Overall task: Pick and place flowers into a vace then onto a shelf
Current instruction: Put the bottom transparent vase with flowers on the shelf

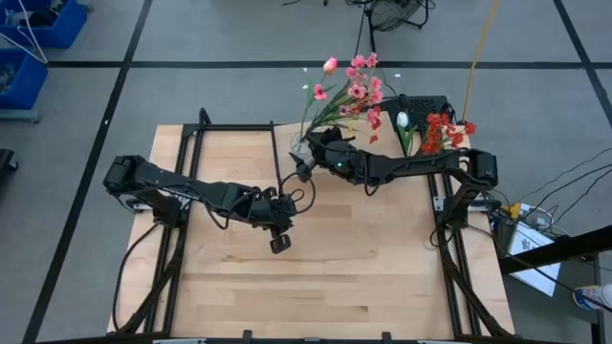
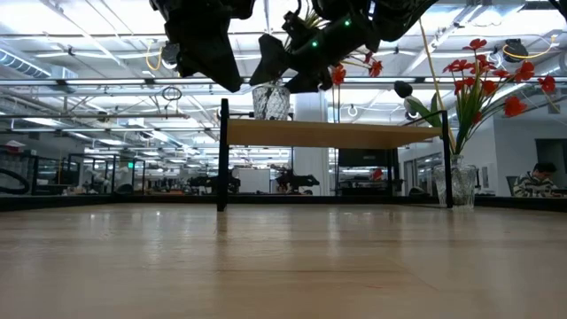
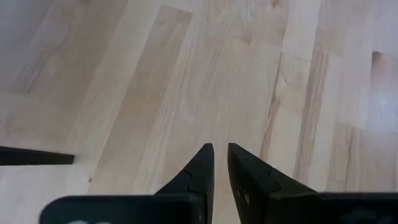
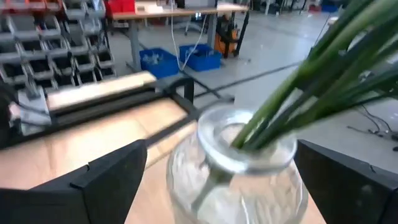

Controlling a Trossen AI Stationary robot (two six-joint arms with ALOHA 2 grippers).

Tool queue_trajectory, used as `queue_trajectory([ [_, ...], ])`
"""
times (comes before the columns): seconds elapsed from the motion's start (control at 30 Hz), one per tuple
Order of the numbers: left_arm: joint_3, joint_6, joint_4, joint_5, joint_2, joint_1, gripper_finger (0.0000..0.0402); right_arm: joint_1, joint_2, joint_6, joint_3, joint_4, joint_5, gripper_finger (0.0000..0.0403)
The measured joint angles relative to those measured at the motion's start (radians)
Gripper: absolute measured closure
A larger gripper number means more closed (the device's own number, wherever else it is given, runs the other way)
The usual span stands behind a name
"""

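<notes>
Flowers stand in a glass vase on the shelf — between the right end effector's wide-spread fingers; left end effector nearly closed, empty, over the counter.

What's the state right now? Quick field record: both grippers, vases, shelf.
left gripper: nearly shut, empty, over bare tabletop
right gripper: open, fingers either side of the glass vase
glass vase: upright on the shelf, pink flowers in it
shelf: pale board on black legs, at the table's far edge
second vase: beside the shelf, holds red flowers
</notes>
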Motion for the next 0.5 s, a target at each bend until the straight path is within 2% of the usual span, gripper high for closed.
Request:
queue_trajectory([
  [0.1, 0.0, -0.002, 0.0, 0.0, 0.0, 0.0, 0.035, 0.011, -0.011, 0.012, 0.001, -0.056, 0.023, 0.0005],
  [0.27, 0.0, -0.011, 0.0, -0.001, 0.0, -0.001, 0.035, 0.048, -0.016, 0.028, -0.001, -0.119, 0.198, 0.0006],
  [0.37, 0.0, -0.012, 0.0, -0.001, 0.0, -0.002, 0.035, 0.062, -0.016, 0.026, -0.001, -0.111, 0.256, 0.0006],
  [0.5, 0.0, -0.002, 0.0, -0.001, 0.0, -0.003, 0.035, 0.067, -0.018, -0.014, -0.001, -0.097, 0.202, 0.0004],
])
